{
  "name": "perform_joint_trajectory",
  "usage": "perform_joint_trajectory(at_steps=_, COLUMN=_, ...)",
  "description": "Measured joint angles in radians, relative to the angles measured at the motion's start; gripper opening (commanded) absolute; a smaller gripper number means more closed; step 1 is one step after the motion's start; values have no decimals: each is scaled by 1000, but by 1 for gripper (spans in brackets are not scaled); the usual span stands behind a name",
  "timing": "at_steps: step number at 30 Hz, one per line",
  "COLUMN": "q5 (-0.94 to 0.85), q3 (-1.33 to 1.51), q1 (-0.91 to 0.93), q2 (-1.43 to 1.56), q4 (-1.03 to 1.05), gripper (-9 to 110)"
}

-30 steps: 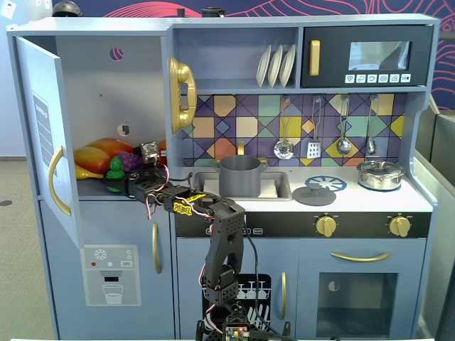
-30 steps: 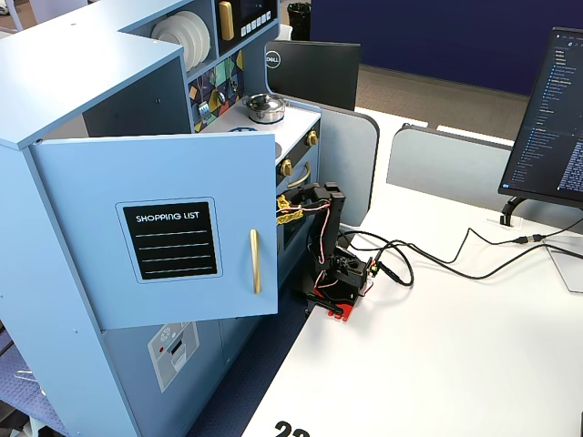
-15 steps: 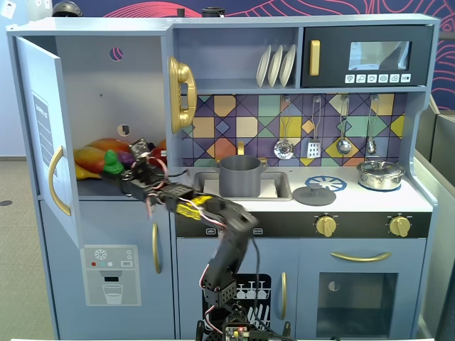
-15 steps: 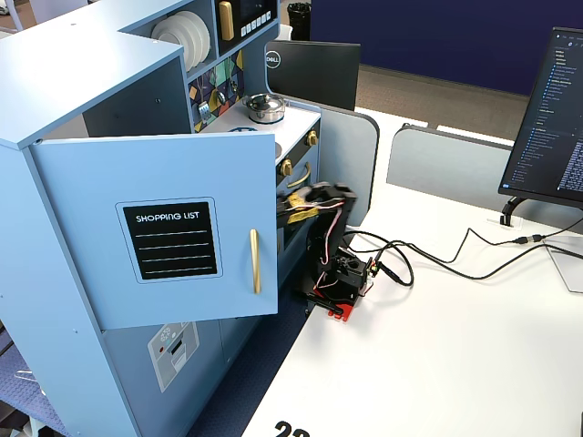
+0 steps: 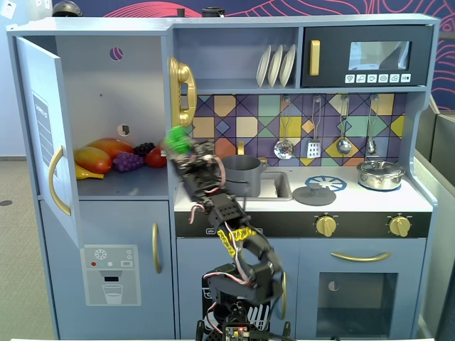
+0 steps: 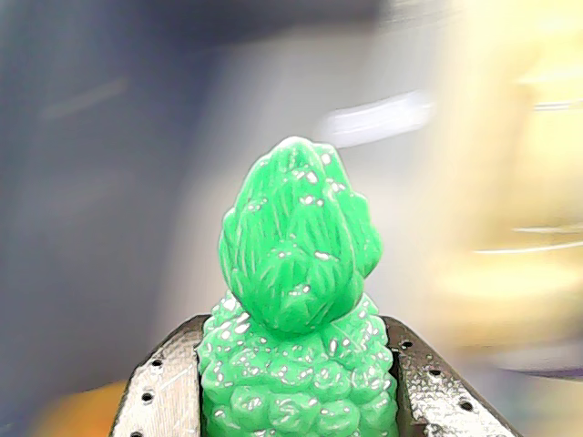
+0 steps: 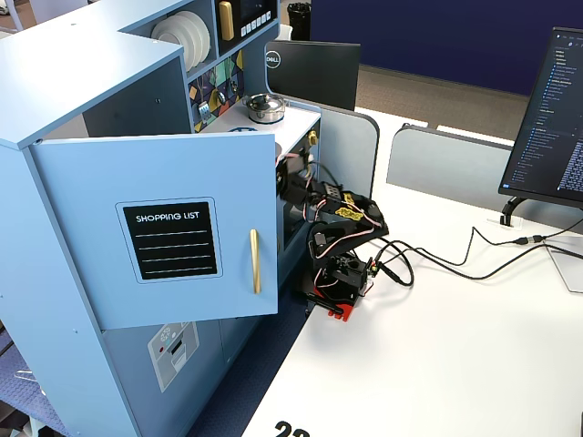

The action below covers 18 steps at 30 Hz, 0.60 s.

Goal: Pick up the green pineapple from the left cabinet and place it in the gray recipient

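A: Cam layout?
B: One fixed cam faces the toy kitchen (image 5: pixel 298 213) head-on, arm (image 5: pixel 234 249) in the foreground. The other stands off to the side, higher, looking down past the open cabinet door (image 7: pixel 164 228) and across the table (image 7: pixel 437 346).
A: Wrist?
B: Rides the gripper (image 6: pixel 301 401), close-up, background blurred. Both fixed views share arm and kitchen.

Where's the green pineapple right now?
The green pineapple is clamped between the gripper fingers, held at the left cabinet's right edge in a fixed view, left of the gray recipient.
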Motion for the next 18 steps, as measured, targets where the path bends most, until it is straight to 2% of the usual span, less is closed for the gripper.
perform_joint_trajectory(at_steps=5, q5=114, q3=-41, q1=298, q2=6, q4=166, gripper=0)
perform_joint_trajectory(at_steps=9, q5=138, q3=-138, q1=479, q2=-110, q4=314, gripper=0)
perform_joint_trajectory(at_steps=12, q5=138, q3=-225, q1=548, q2=-218, q4=417, gripper=0)
perform_joint_trajectory(at_steps=18, q5=112, q3=-330, q1=575, q2=-433, q4=433, gripper=0)
